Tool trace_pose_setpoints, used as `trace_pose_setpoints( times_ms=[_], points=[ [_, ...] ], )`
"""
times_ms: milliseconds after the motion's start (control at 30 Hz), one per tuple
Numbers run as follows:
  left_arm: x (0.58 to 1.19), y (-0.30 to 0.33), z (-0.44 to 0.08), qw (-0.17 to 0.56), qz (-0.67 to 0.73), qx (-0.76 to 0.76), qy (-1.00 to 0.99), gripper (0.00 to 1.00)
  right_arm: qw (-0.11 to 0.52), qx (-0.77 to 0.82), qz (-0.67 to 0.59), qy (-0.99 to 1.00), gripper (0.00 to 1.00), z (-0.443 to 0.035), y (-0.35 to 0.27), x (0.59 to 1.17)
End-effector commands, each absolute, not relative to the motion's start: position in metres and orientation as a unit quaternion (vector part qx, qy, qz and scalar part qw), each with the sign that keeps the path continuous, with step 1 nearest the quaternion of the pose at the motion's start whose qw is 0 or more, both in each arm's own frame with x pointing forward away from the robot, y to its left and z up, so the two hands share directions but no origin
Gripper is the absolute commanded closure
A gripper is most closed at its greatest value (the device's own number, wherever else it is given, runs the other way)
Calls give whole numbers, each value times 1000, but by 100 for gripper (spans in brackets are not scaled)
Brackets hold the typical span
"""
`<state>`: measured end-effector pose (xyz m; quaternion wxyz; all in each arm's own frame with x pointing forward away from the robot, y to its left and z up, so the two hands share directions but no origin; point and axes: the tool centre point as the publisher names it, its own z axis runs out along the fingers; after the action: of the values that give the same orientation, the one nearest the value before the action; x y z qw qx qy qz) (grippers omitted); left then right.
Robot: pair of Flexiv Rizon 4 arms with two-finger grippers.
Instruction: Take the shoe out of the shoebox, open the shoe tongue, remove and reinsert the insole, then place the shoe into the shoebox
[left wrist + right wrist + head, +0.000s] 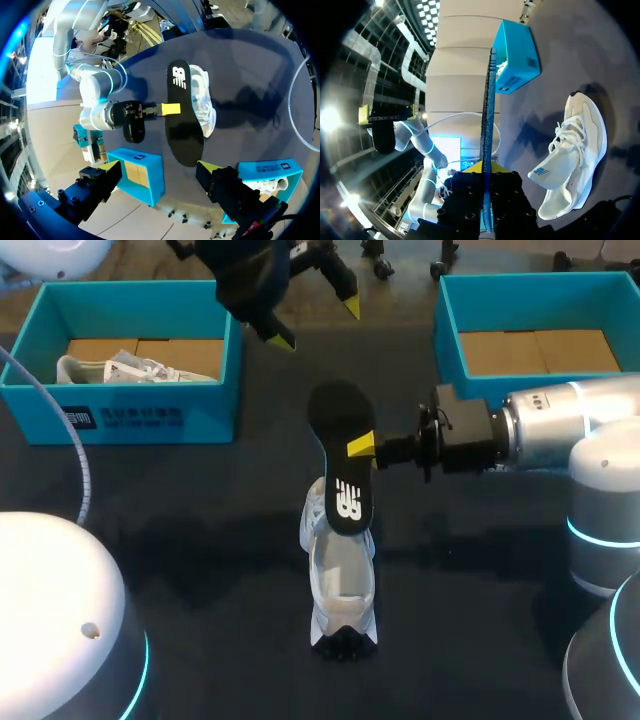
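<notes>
One shoe [342, 590] end hides behind the insole [338, 420] my right hand [360, 447] clamps.

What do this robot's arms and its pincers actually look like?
Both arms are fat, rounded tubes in silvery white, with glowing cyan rings at the joints: the left arm, the right arm. A thin grey cable loops beside the left one. The left gripper and right gripper are black, blocky units with two fingers tipped bright yellow.

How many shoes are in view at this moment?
2. One shoe sits mid-table, by the insole held in the right tool; the other shoe lies in the left shoebox. The near wall of the right shoebox may hide more.
</notes>
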<state>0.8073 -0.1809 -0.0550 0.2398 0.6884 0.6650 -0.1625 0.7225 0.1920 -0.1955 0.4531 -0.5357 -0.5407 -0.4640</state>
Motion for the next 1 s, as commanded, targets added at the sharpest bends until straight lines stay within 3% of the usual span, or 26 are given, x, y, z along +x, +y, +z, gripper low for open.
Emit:
trace_pose_setpoints(
  times_ms=[33, 200, 467, 1000],
  points=[
    [807, -180, -55, 240, -162, 688, 665, 0, 452, -536, -464, -540, 100, -196, 194, 722],
    [819, -187, -53, 218, -136, 682, 684, 0, 452, -536, -464, -540, 100, -196, 194, 722],
    [836, -200, -51, 119, -125, 690, 703, 0, 452, -536, -464, -540, 100, -196, 194, 722],
    [826, -206, -59, 49, -86, 723, 684, 0, 452, -536, -464, -540, 100, -196, 194, 722]
  ],
)
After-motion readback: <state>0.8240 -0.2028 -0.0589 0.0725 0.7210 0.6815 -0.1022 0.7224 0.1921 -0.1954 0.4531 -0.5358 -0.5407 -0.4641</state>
